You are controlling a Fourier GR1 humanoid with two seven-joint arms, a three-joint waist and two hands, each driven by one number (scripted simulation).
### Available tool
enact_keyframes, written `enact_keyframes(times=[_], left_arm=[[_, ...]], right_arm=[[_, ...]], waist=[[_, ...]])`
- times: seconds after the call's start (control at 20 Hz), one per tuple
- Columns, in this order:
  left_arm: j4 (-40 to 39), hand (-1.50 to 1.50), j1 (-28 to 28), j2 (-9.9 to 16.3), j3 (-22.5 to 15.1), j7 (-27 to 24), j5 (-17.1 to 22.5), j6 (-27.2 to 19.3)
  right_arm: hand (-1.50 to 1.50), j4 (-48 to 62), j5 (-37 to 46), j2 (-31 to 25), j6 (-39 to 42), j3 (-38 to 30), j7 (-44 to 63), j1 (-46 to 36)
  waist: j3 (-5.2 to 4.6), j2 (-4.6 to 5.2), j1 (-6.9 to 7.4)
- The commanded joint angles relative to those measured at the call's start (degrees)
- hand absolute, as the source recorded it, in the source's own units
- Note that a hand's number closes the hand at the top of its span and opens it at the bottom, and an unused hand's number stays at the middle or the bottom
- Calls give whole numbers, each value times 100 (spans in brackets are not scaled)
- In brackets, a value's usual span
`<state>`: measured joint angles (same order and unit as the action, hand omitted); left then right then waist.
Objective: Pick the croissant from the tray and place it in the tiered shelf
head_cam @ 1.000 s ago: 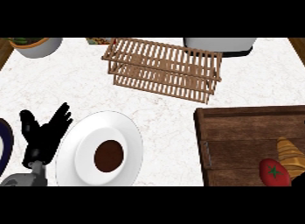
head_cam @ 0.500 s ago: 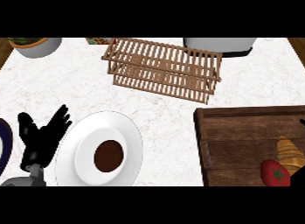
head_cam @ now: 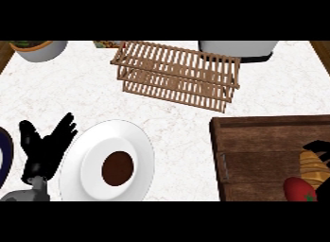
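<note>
Head view: right robot hand (head_cam: 325,150) curls over the croissant (head_cam: 314,166) at the tray (head_cam: 265,124)'s right edge, ready to lift; left robot hand (head_cam: 47,144) rests spread at the table's left edge; tiered shelf (head_cam: 176,75) waits far side.

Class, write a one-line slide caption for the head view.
Right hand reaches the croissant in the wooden tray; the slatted shelf waits behind.

— How's the light?
— Bright and even. The marble counter (head_cam: 174,123) beyond the left hand (head_cam: 47,146) is pale, its shadows soft and faint.
— Glare?
— The white plate (head_cam: 91,142) just right of that hand looks evenly matte. The hand itself is a flat black silhouette; the wooden tray (head_cam: 265,127) far to its right is less dark.
</note>
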<state>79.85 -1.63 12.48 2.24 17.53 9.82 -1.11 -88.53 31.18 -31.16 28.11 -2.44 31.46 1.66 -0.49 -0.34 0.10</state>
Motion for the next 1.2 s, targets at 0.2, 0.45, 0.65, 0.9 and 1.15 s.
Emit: enact_keyframes(times=[0.2, 0.45, 0.65, 0.9, 1.15], left_arm=[[-34, 0, 122, -142, 4, -105, -121, -72], [-186, 0, -180, -203, -70, 31, -205, -147], [-152, 0, -324, -198, -254, 54, -178, 110], [-220, 0, -284, -138, -192, 56, -165, 136], [-414, 0, -418, -170, -218, -57, -248, 124]], right_arm=[[150, -284, -110, 520, 25, 118, -200, 55], [150, -488, 578, 1752, -787, 1158, 249, -505], [150, -524, 1084, 3043, -1314, 2304, 955, -1319], [150, -494, 1223, 3091, -2732, 3565, 2123, -2200], [150, -524, 1829, 3106, -3700, 4236, 3381, -3638]], waist=[[47, 26, -17], [46, 47, 91], [33, 102, 590], [41, 32, 571], [28, 20, 460]])
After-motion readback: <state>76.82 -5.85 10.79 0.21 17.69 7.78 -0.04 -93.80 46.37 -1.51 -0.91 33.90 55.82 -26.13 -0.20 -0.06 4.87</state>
